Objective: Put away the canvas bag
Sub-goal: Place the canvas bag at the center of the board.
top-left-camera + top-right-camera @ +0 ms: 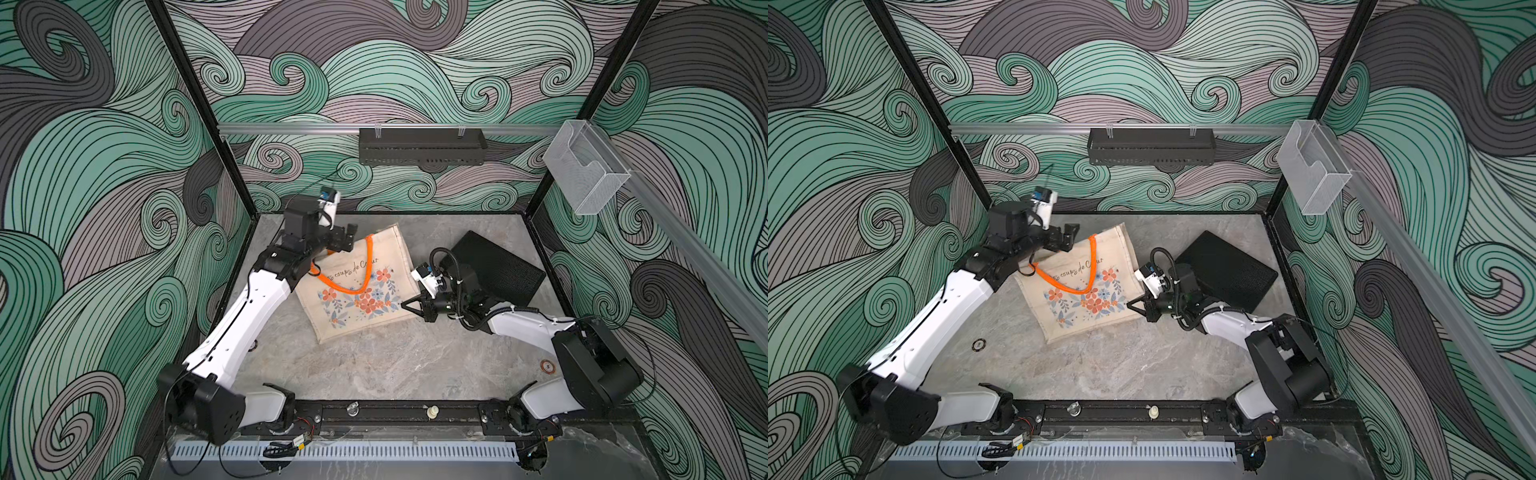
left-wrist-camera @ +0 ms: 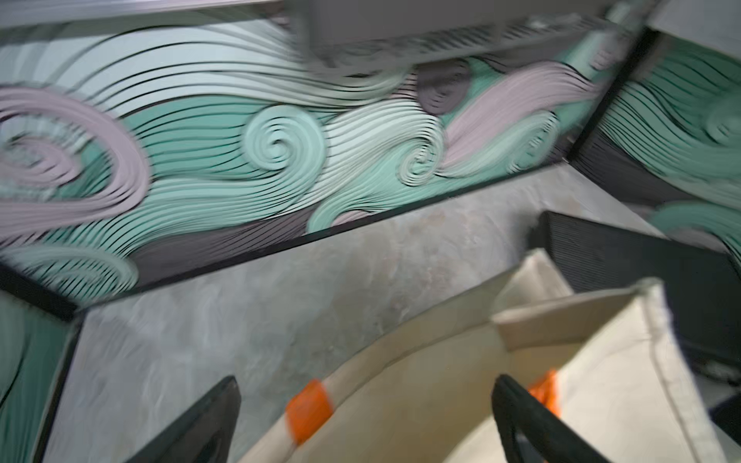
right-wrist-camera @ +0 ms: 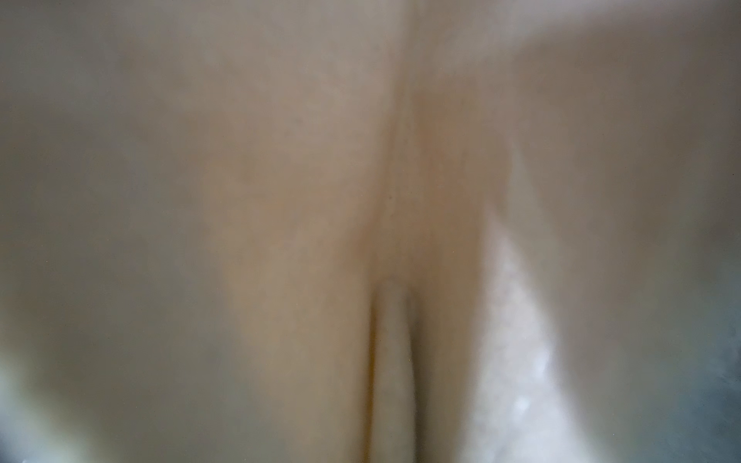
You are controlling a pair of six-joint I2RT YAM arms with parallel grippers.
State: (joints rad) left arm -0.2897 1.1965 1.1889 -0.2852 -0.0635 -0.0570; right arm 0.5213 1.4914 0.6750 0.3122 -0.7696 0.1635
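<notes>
In both top views the canvas bag [image 1: 361, 286] lies on its side on the grey marble table [image 1: 374, 365], inside green wavy walls [image 1: 104, 166]. A black ribbed box [image 1: 498, 266] lies just beside it. The right claw [image 1: 409, 305] is pinched shut on the bag's edge.

Left wrist view: the left claw [image 2: 367, 381] is wide, over the bag's open top.

Right wrist view: only blurry beige cloth.

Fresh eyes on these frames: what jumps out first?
The swirling teal wallpaper all round, then the canvas bag with orange handles lying flat mid-table. The left gripper hangs open over the bag's handle edge, the right gripper is shut at a bottom corner, a black box beside it.
</notes>
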